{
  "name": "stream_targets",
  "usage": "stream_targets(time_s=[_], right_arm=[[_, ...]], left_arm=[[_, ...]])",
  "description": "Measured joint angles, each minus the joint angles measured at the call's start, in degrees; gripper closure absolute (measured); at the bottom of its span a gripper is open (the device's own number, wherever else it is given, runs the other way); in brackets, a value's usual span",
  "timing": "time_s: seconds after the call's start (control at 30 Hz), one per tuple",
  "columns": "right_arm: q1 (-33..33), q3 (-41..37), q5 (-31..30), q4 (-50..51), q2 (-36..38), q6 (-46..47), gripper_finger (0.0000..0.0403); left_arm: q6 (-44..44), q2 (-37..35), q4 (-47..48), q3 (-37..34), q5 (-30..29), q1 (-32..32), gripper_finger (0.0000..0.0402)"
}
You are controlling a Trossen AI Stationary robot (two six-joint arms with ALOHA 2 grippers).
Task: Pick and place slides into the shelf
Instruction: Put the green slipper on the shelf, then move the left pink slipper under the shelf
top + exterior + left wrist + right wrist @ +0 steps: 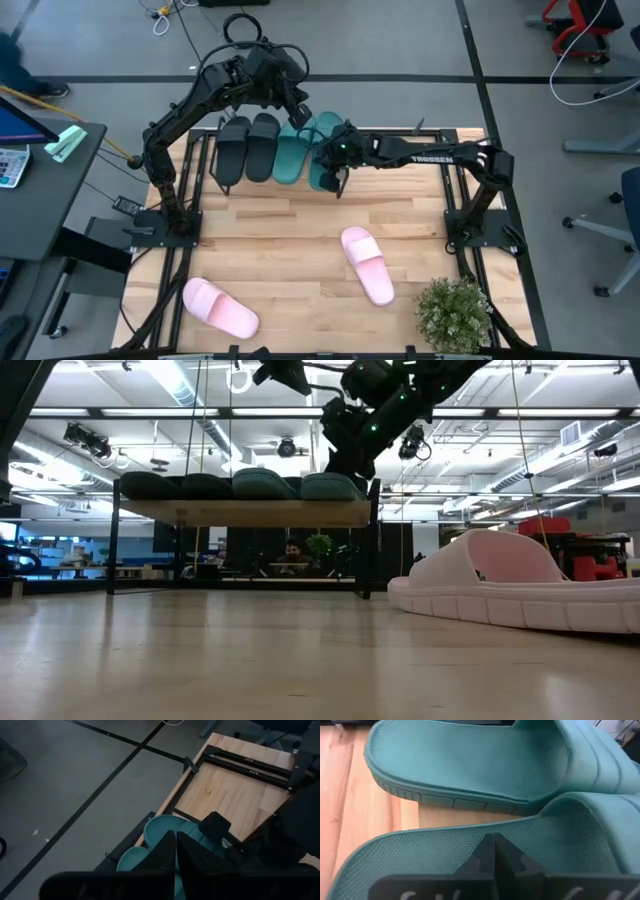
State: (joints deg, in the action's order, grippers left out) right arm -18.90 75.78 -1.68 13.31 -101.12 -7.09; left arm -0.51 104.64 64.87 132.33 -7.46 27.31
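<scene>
While both arms crowd the far end of the surface [300, 240], the fourth slide looks just about placed. On the shelf [250, 511] sit two black slides [248, 147] and two teal slides [305, 150], side by side in a row on the plank top. The right gripper [335, 168] hangs right over the near end of the outer teal slide [470, 850], its jaws pressed together with nothing pinched, the tips at or just above the footbed. The left gripper [300, 110] hovers above the far end of the same teal pair, jaws likewise closed on nothing.

Four in, two to go, by the look of it. One pink slide [367, 263] lies on the open surface nearer the right arm, the other pink slide [220, 307] towards the left front corner, both well apart from the shelf. The next move calls for lifting clear of the teal pair and reaching for a pink one, jaws spread to take its strap or edge. A potted plant [455, 312] stands at the right front corner, close to that path.
</scene>
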Motion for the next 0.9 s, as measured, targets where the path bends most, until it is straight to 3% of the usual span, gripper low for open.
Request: stream_targets(time_s=[0.2, 0.47, 0.7, 0.9], right_arm=[[0.7, -0.2, -0.2, 1.1, 2.2, 0.9, 0.0403], [4.4, -0.3, 0.0, 5.0, 14.6, 1.4, 0.0393], [9.9, -0.2, 0.0, 14.5, 23.8, 7.4, 0.0391], [15.0, -0.2, 0.0, 22.4, 26.2, 9.1, 0.039]], left_arm=[[0.0, 0.0, 2.1, 0.0, 0.0, 0.0, 0.0394], [2.8, 0.0, 9.3, 0.0, 0.0, -3.4, 0.0382], [15.1, 0.0, 25.4, 0.0, 0.0, -12.3, 0.0381], [26.5, -0.7, 25.1, -1.2, 1.8, -23.9, 0.0392]])
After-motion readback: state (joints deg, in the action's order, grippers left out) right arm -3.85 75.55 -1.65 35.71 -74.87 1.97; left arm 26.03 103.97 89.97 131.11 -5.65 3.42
